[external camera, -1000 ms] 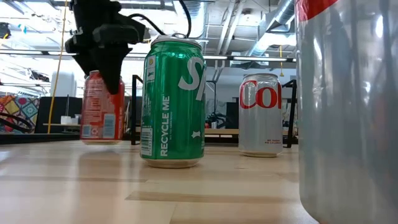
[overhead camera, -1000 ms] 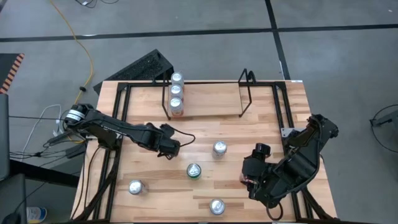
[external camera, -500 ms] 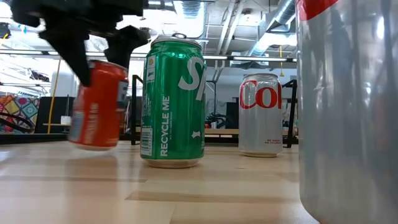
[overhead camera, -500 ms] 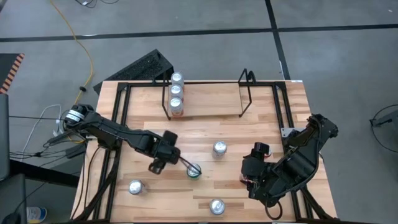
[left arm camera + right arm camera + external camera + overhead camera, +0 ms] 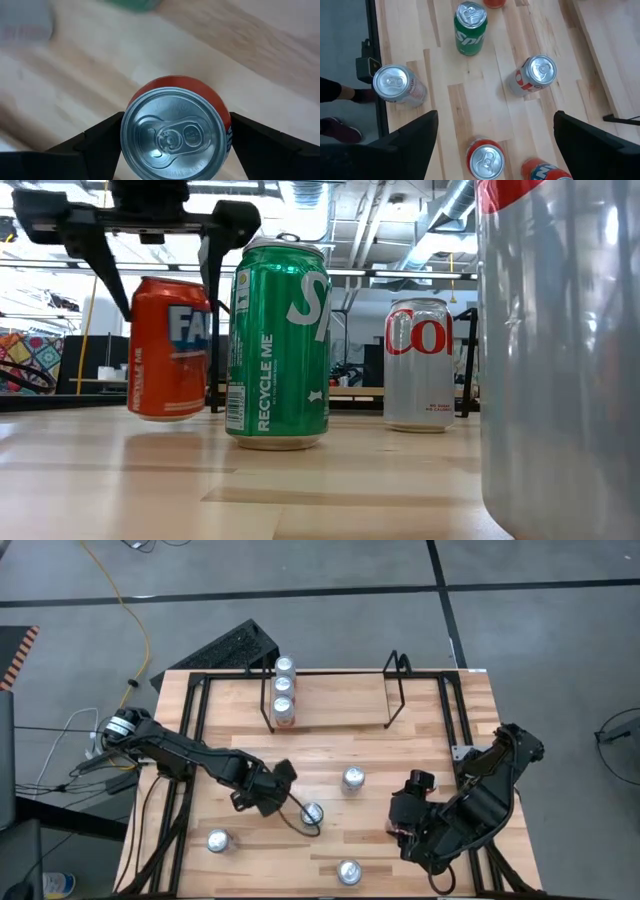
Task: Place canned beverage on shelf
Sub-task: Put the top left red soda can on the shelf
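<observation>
— What is the table (image 5: 420, 745) made of?
— Pale wood strips, smooth, with a soft sheen; the shelf (image 5: 394, 690) is a pale wood board with ends of thin black wire, matt.
— And the cans?
— Glossy metal; the orange can (image 5: 176, 131) has a bright brushed lid; the green can (image 5: 279, 345) shines; the fingers (image 5: 92, 245) look matt black.

The green can (image 5: 278, 345) reads "RECYCLE ME"; the orange can (image 5: 170, 348), "FA".

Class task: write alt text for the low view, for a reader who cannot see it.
An orange can hangs tilted just above the wooden table, with the left gripper holding it from above, jaws closed on its sides. To its right stand a green can and a silver-and-red can; another silver can fills the right edge.
</observation>
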Robot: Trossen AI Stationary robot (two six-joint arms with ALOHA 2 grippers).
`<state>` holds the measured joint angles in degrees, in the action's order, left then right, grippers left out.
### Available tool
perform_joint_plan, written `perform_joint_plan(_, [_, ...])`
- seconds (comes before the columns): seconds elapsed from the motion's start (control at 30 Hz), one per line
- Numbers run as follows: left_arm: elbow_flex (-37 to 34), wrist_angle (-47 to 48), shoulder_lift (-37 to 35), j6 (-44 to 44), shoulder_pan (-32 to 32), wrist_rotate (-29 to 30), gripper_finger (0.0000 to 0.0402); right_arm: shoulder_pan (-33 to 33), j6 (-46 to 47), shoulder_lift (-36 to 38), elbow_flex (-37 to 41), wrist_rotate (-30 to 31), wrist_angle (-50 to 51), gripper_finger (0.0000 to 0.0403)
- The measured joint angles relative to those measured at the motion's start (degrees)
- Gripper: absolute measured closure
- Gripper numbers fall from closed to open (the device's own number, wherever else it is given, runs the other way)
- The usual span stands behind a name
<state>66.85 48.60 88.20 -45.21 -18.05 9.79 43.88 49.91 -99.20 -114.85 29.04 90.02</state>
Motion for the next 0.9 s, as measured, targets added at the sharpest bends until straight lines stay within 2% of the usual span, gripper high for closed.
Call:
perform_joint_plan(0.17, [0.00, -0.02, 0.00, -15.21, -0.34, -1.67, 0.0085, 0.00, -0.06, 0.00, 0.00, 0.80, 0.00, 0.0033])
perform_joint_plan(0.37, [0.00, -0.02, 0.00, -25.49, -0.32, -1.60, 0.0084, 0.00, -0.22, 0.00, 0.00, 0.87, 0.00, 0.0033])
perform_joint_plan(0.57, [0.00, -0.02, 0.00, -30.15, -0.87, -1.63, 0.0084, 0.00, -0.24, 0.00, 0.00, 0.89, 0.00, 0.0033])
perform_joint_plan(0.77, [0.00, -0.03, -0.02, -39.29, -1.91, -1.66, 0.0083, 0.00, -0.26, 0.00, 0.00, 0.89, 0.00, 0.0033])
perform_joint_plan(0.9, [0.00, -0.07, -0.02, -37.46, -1.94, -2.04, 0.0083, 0.00, -0.34, 0.00, 0.00, 0.93, 0.00, 0.0033])
